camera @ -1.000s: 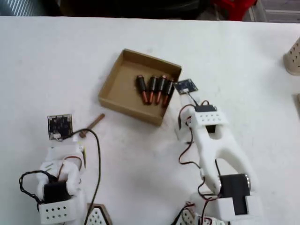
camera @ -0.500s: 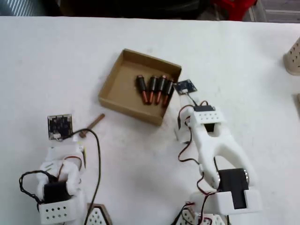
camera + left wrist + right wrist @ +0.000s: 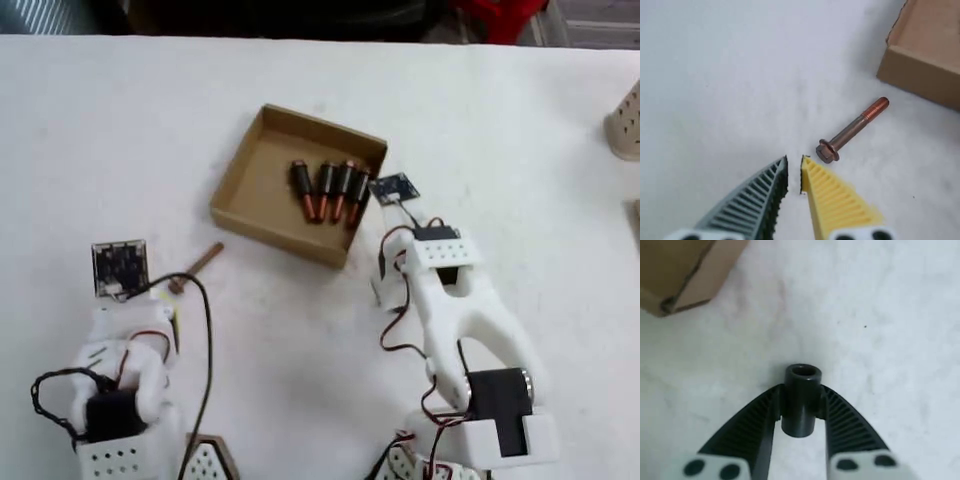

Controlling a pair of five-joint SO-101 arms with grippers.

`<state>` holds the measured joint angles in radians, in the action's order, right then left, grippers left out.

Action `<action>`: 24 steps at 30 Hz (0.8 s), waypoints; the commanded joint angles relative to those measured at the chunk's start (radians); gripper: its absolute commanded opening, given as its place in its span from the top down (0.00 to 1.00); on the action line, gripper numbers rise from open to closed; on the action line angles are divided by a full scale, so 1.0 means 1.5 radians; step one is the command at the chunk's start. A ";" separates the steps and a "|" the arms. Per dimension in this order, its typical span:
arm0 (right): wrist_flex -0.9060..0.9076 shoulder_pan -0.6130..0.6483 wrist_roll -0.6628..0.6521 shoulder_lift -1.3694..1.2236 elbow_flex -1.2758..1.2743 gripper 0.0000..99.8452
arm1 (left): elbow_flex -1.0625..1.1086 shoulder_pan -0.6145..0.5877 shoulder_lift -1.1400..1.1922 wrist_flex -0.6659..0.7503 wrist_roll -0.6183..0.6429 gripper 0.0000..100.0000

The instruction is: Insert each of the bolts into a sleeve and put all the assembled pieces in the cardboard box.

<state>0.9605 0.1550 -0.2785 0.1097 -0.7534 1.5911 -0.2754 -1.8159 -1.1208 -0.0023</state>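
Left arm [image 3: 115, 400]: lower left of high view.
Left gripper [image 3: 794, 160]: narrow gap between fingers, empty.
Right gripper [image 3: 800, 388]: closed on sleeve [image 3: 801, 407].

Four assembled pieces [image 3: 326, 190]; one loose bolt [image 3: 852, 131]; one sleeve [image 3: 801, 400]; one cardboard box [image 3: 262, 172].

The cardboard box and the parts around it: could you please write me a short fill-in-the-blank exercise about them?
The brown cardboard box holds ____ assembled bolt-and-sleeve pieces.
The right gripper is clamped on a ____ cylindrical sleeve.
The loose copper bolt lies on the white table, ____ the box, near the left gripper.
Missing words: four; black; outside.
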 commanded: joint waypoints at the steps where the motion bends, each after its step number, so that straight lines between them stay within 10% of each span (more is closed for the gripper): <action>1: 0.004 0.004 -0.002 0.027 0.000 0.98 | -0.108 -0.002 0.017 -0.045 -0.003 0.92; 13: 0.004 0.003 -0.002 0.026 -0.001 0.98 | -0.374 0.014 0.494 -0.056 0.069 0.92; 24: 0.004 0.003 -0.006 0.026 -0.001 0.98 | -0.409 0.246 0.653 -0.024 0.273 0.92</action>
<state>0.9605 0.1565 -0.2785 0.1097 -0.7610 1.0265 -0.0376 -0.8738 -1.1991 0.3168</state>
